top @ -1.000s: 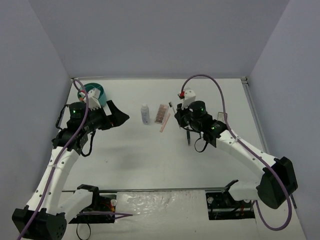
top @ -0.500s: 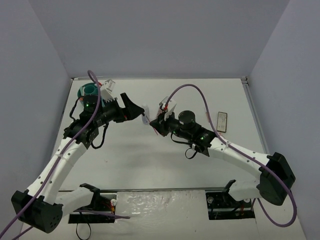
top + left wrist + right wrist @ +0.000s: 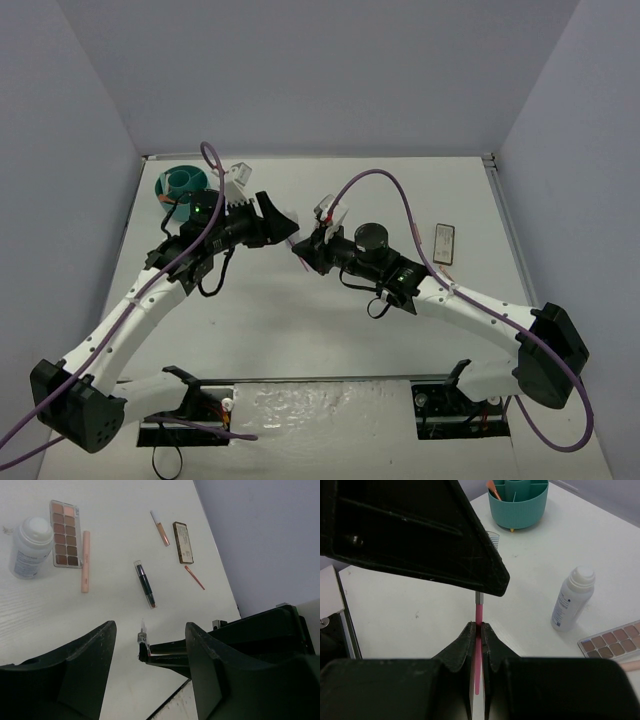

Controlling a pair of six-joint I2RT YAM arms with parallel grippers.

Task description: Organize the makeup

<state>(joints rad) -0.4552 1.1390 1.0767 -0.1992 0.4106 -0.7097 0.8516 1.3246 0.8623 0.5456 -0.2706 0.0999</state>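
1. One main hazard is a drop at the hand-over. The left gripper point(image 3: 150, 630) stands part open and holds nothing. If the right gripper point(image 3: 477, 630) lets go before those jaws bite, the thin pink stick with a silver collar point(image 3: 478, 622) falls to the white table point(image 3: 100, 610).
2. A second hazard: the left jaws may close off-centre on the narrow tip and lever the stick askew.
3. The right gripper is pinched tight on the stick's shaft.
4. The stick is held in the air, its tip between the left jaws and touching neither, as far as shows.
5. In the top view the round teal divided tub point(image 3: 183, 182) lies at 10 o'clock from the meeting point.
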